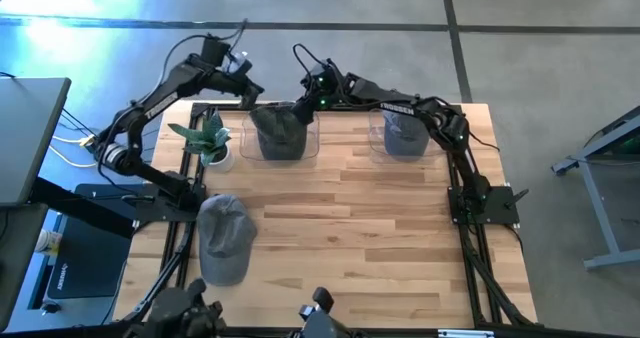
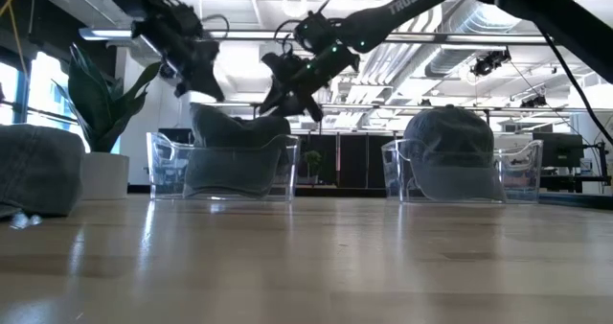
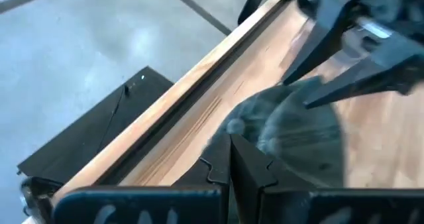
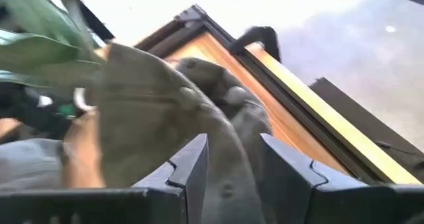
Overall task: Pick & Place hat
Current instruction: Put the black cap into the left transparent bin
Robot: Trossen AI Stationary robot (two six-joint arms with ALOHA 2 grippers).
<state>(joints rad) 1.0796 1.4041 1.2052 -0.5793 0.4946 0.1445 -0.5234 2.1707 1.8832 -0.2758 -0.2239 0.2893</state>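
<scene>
A grey hat sits in the left clear bin at the table's far side, its crown rising above the bin's walls in the low view. My right gripper is open above the hat and reaches in from the right. In the right wrist view, hat cloth lies in the gap between its fingers. My left gripper is shut and hangs above the bin's far left corner. In the left wrist view the hat lies just beyond it. My right gripper slants down from the table's right over the hat's crown. One open finger stands on each side of a ridge of cloth. Whether the fingers touch the cloth, I cannot tell. The hat rests in the bin.
A second grey hat sits in the right clear bin. A third grey hat lies on the table's near left corner. A potted plant stands just left of the left bin. The table's middle and near right show bare wood.
</scene>
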